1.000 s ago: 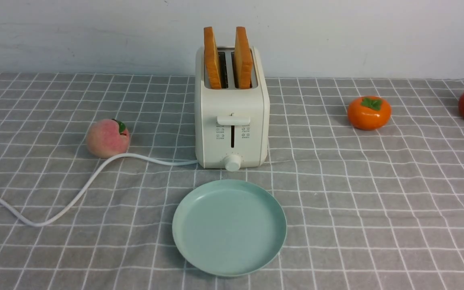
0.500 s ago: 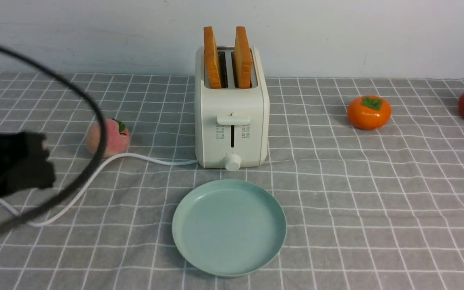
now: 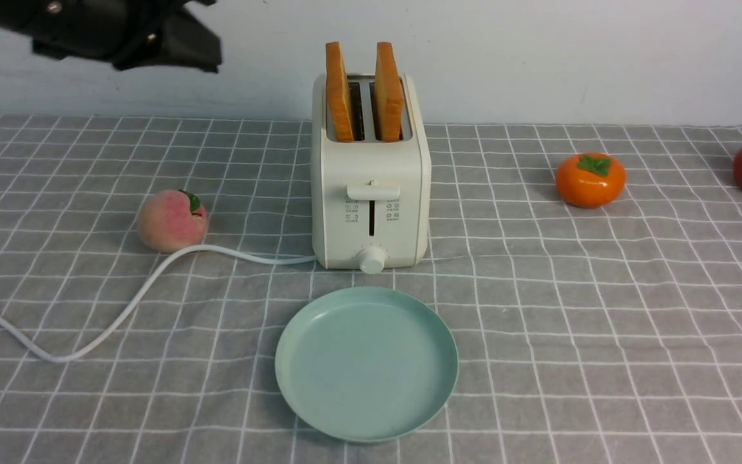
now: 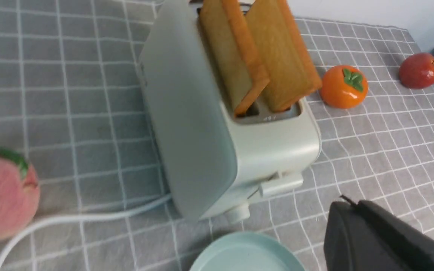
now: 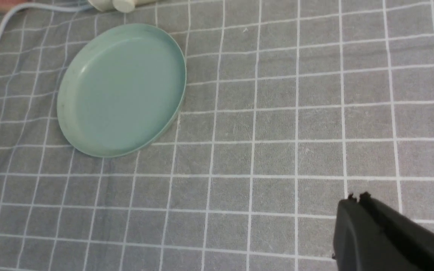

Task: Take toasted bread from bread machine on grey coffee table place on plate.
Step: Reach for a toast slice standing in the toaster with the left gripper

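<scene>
Front view: the left hand point(image 3: 207, 55) has risen from low over the desk's point(image 3: 603, 309) left side to the upper left, about level with the tops of the toasted bread. Both slices, left point(image 3: 339, 93) and right point(image 3: 389, 93), stand upright in the slots of the bread machine point(image 3: 371, 167). Neither slice has shifted. The plate point(image 3: 366, 364) lies bare just in front of the machine. The right hand is not visible here.

Left wrist view: the left hand point(image 4: 343, 205) has its fingers pressed together and holds nothing. It is well apart from the slices.

Right wrist view: the right hand point(image 5: 356, 199) also has its fingers pressed together and holds nothing. It hangs above bare desk cloth, beside the plate point(image 5: 121, 90).

Assessment: the approach to the nearer, left slice appears to have begun. The fingers must spread before any grasp.
</scene>
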